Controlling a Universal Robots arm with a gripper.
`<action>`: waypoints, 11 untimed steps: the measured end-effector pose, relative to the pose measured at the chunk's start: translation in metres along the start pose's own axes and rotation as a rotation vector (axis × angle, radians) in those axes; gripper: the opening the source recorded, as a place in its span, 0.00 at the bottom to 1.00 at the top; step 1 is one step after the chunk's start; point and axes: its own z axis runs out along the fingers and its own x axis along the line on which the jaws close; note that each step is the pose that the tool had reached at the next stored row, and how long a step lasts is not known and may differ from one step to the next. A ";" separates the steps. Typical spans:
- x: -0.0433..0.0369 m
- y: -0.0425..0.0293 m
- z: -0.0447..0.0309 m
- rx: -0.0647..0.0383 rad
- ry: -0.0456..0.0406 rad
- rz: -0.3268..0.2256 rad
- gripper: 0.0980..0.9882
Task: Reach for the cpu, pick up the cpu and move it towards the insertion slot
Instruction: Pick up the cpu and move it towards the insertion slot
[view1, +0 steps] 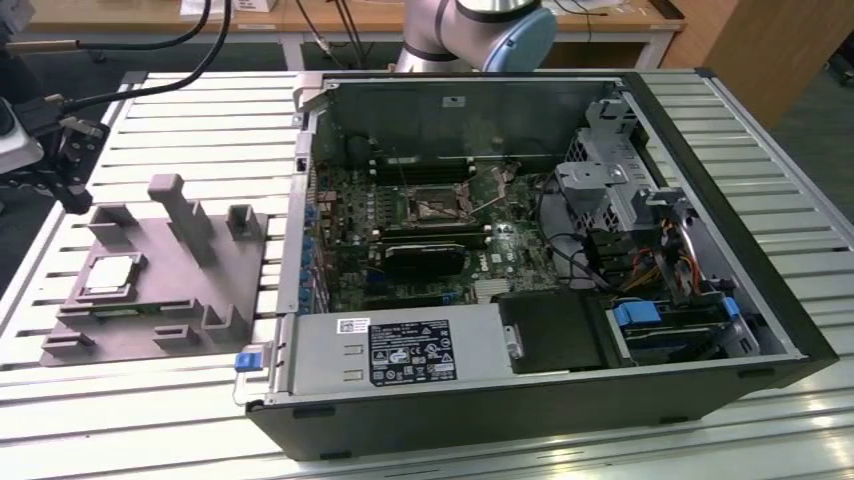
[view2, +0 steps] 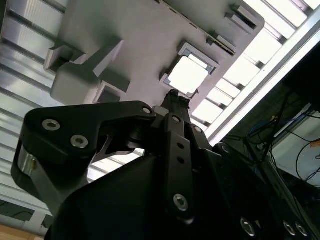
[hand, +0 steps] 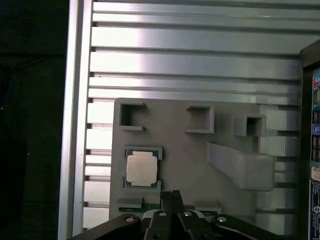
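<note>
None of the pick-up is showing as done. At the exterior view's left, the cpu (view1: 111, 275), a flat square with a silvery metal top and pale rim, is lying in a recess of the matte grey plastic tray (view1: 174, 295) on the ribbed aluminium worktop (view1: 187, 110). In the first wrist view the tool (hand: 170, 196) is hovering near it but apart, black fingers pinched narrow, carrying nothing. Farther right, the insertion slot (view1: 434, 205), dark with a shiny frame, is sitting inside the open computer case (view1: 534, 410).
</note>
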 end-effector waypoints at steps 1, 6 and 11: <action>0.0010 -0.0003 0.0018 0.000 -0.0001 0.000 0.01; 0.0065 -0.0019 0.0108 0.000 0.0001 0.000 0.01; 0.0148 -0.0048 0.0235 0.000 0.0003 0.000 0.01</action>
